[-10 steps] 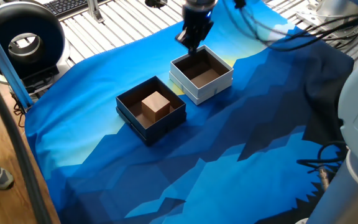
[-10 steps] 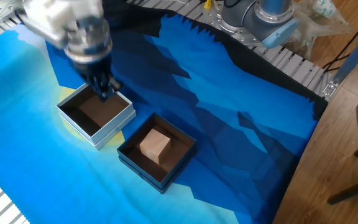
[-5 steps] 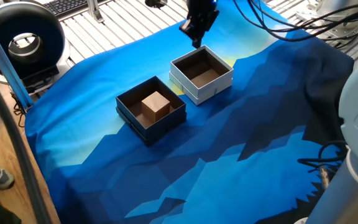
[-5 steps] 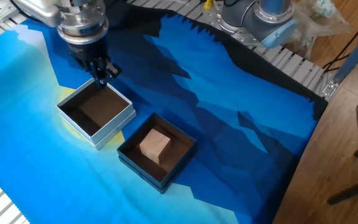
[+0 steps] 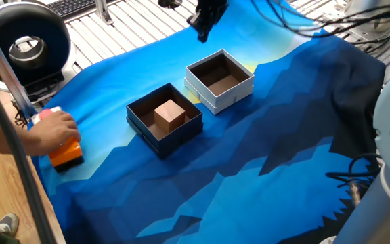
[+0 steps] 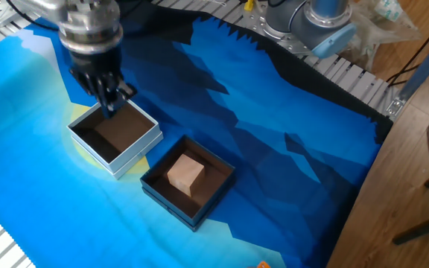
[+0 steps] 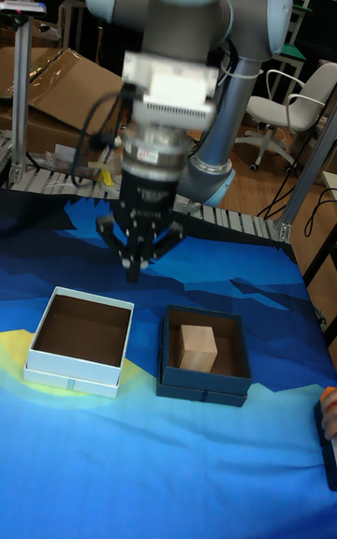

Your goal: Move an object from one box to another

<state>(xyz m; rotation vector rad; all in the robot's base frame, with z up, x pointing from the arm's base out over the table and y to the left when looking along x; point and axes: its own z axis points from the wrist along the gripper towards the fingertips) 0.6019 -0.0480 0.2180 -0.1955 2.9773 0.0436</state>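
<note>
A: The cube (image 5: 170, 113) sits inside the dark-walled box (image 5: 141, 122), with nothing gripping it. So what has changed?

B: The gripper (image 6: 109, 106) was low over the white-walled box (image 6: 133, 151) a second ago; now it has lifted up and back towards the table's far edge, fingers drawn together, carrying nothing. The white box is bare inside. I judge the move done and the arm retreating.

A: Anything new at the left?

B: Yes. In one fixed view a person's hand (image 5: 51, 131) has come in at the near-left edge of the blue cloth (image 5: 249, 169), resting on an orange object (image 5: 66, 154). It was not there before. It lies well apart from both boxes.

A: And room to move?

B: The two boxes stand just beside each other mid-cloth, corners nearly meeting. To the right the cloth lies open to its edge. In the tall fixed view the gripper hangs above the gap behind the boxes, clear of both rims.
</note>
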